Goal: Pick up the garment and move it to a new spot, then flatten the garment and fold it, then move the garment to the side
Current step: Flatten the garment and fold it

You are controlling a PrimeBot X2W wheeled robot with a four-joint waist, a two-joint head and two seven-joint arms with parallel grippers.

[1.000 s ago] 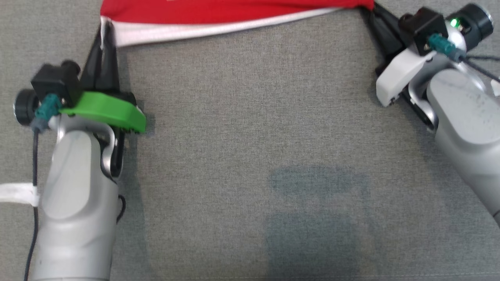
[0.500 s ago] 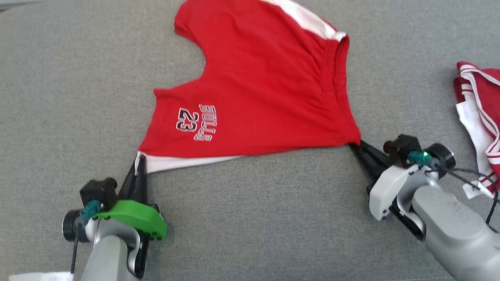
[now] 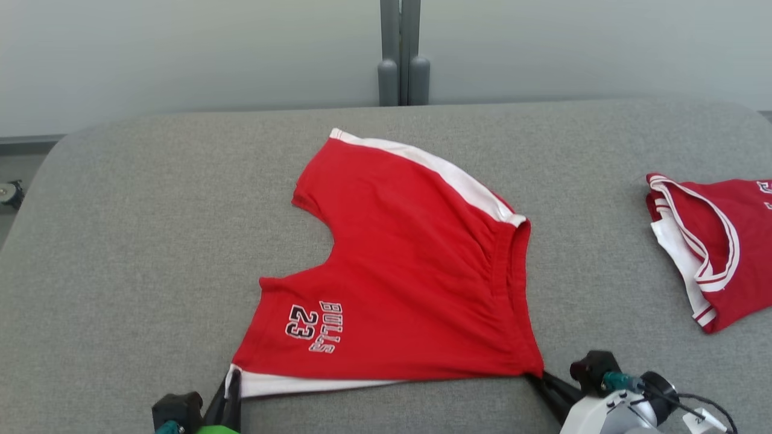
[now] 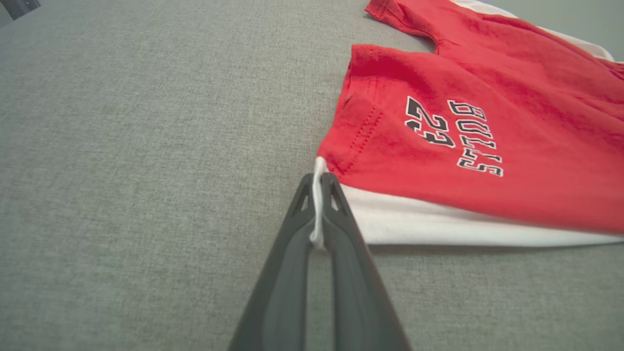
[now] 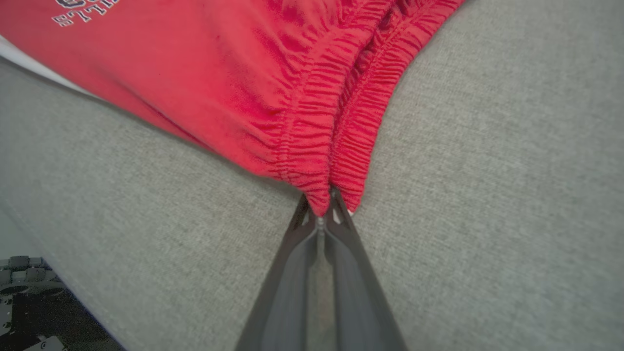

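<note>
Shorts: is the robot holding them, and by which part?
Yes, both: the left gripper pinches the shorts by a white-striped leg corner, the right gripper by the waistband end.

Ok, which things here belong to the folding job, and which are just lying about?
In the job: red shorts; left claw shut on a hem corner; right claw shut on the waistband end.
Lying about: second red-and-white garment, on the table's right.

A grey fabric-covered table (image 3: 151, 199) with rounded far corners stands before a pale, evenly lit panel wall (image 3: 181, 54), where a grey vertical post (image 3: 403, 48) marks the seam, and a strip of grey floor (image 3: 12, 167) shows at the far left
</note>
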